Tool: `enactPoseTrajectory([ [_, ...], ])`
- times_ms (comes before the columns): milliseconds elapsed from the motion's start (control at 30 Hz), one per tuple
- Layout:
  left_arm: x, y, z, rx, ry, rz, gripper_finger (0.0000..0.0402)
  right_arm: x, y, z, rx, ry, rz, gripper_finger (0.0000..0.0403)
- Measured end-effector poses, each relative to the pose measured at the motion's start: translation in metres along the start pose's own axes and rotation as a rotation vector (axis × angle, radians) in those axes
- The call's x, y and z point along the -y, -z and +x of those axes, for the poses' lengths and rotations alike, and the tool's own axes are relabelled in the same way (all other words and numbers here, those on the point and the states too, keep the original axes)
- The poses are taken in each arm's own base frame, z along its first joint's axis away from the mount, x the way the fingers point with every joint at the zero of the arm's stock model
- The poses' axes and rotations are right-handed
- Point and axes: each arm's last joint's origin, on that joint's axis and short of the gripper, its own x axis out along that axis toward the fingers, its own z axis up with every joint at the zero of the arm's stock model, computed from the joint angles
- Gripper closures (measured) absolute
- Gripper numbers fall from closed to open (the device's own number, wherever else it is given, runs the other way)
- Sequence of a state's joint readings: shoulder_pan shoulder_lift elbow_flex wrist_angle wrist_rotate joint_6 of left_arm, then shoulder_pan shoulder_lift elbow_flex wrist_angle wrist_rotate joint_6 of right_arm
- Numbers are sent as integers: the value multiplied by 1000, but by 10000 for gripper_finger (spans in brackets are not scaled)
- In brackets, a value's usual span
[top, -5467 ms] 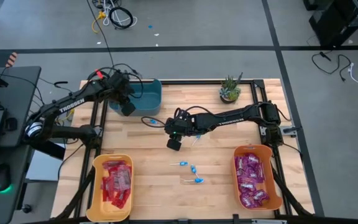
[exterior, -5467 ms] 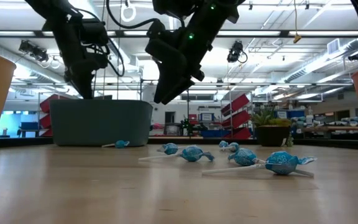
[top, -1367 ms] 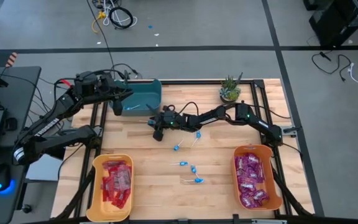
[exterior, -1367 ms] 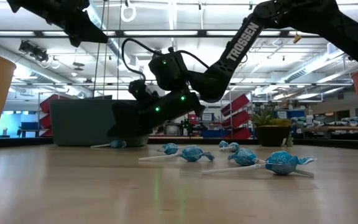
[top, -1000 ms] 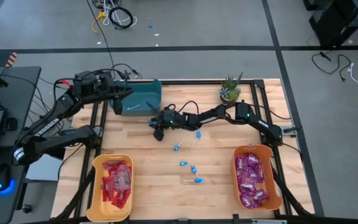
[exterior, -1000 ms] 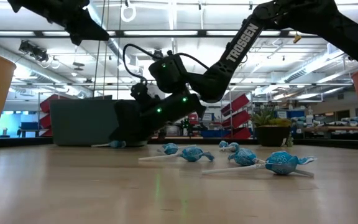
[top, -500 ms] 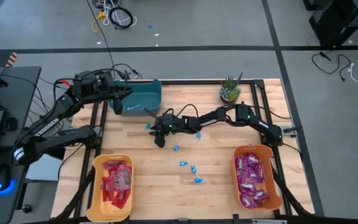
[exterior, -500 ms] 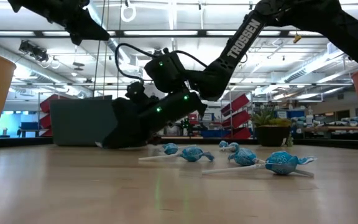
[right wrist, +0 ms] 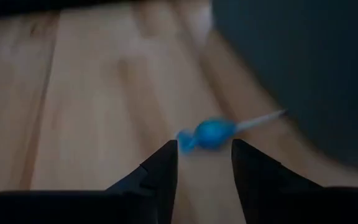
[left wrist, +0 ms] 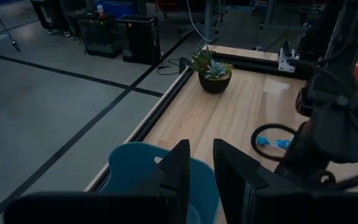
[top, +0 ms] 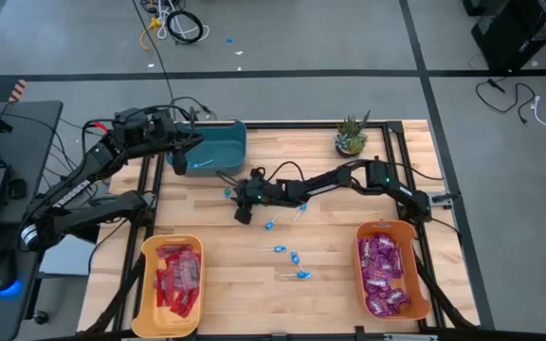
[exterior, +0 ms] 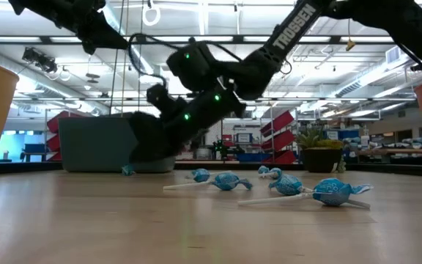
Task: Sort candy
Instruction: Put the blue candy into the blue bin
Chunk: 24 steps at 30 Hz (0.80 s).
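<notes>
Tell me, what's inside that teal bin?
From above, the teal bin shows one small pale-blue speck, maybe a lollipop; too small to be sure. The left gripper hangs over its near-left corner and covers part of the inside.

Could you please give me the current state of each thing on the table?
Teal plastic bin: upright, one lollipop visible inside.
Yellow plastic bin: holds red packets.
Orange plastic bin: holds purple packets.
Blue lollipop: lying loose beyond the right gripper fingers.
Left gripper: over teal bin.
</notes>
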<state>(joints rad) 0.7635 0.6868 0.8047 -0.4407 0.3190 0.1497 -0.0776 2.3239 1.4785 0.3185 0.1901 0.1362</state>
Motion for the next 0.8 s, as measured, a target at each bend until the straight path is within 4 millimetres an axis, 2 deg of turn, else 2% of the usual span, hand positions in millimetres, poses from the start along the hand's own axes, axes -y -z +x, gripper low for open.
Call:
enactPoseTrajectory([
  [200,0,-3,0,31,-5,11,328,-5,-31,7,76,11,26,245],
  [300,0,-2,0,25,7,9,328,-10,-30,15,65,12,14,231],
  [500,1,-2,0,23,50,8,328,-18,-29,18,79,55,46,211],
  [800,1,-2,0,23,51,8,328,-15,-13,26,54,157,120,209],
])
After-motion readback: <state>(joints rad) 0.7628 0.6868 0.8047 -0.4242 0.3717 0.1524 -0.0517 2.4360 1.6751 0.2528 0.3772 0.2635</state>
